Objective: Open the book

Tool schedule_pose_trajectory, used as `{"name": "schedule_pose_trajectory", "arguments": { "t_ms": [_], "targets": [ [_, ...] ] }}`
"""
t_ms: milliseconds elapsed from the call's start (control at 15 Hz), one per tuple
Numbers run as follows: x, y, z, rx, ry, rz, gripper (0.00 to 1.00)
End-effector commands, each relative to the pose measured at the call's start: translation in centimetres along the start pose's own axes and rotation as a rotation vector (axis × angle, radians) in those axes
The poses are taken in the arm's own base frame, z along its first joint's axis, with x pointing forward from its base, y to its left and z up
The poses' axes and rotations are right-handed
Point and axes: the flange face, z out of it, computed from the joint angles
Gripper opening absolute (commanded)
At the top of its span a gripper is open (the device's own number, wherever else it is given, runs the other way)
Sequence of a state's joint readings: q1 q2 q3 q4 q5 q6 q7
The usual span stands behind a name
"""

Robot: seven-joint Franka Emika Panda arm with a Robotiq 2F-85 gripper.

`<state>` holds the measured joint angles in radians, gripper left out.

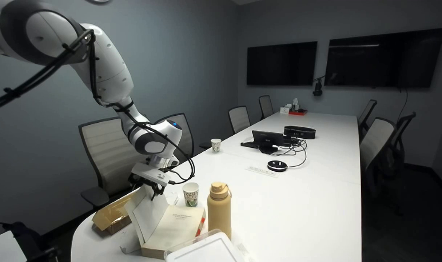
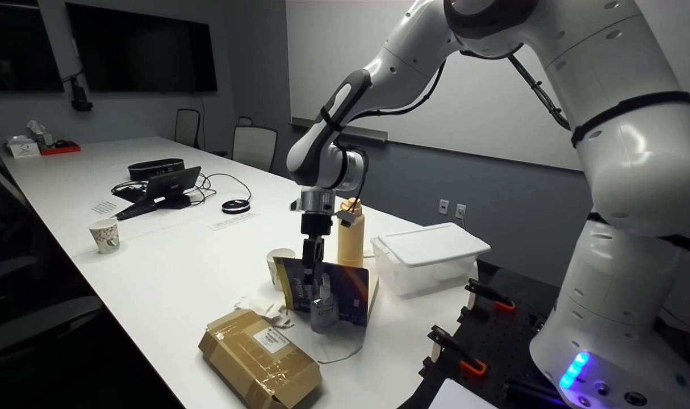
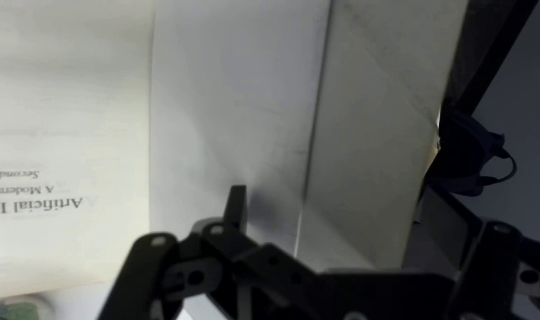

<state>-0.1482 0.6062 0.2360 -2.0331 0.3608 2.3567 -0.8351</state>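
The book lies on the white table with its cover raised, showing its printed title page [image 1: 179,222] in an exterior view. The blue-purple outside of the cover [image 2: 347,289] stands steeply up in an exterior view. In the wrist view the title page [image 3: 65,111] lies at left, and a loose white leaf and the cover's pale inside [image 3: 372,133] rise to the right. My gripper [image 1: 144,189] is at the cover's upper edge. Its jaws [image 3: 358,240] are wide apart, one finger on the inner side and one beyond the cover's outer side. Whether they touch it is unclear.
A clear pump bottle [image 2: 324,315] stands close to the cover's outer side, with crumpled tissue [image 2: 262,307] and a tan carton [image 2: 259,358] nearby. A paper cup [image 1: 190,194], a tan bottle [image 1: 219,211] and a lidded plastic bin [image 2: 430,255] surround the book.
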Motion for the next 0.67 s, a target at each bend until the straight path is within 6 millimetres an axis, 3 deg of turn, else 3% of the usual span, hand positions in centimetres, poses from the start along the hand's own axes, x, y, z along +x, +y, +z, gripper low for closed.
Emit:
{"name": "schedule_pose_trajectory", "arguments": {
  "t_ms": [0,600],
  "targets": [
    [-0.25,-0.65,-0.59,-0.037,-0.005,0.019,1.00],
    [-0.40,0.14,-1.20,-0.053,0.006,0.029,1.00]
  ]
}}
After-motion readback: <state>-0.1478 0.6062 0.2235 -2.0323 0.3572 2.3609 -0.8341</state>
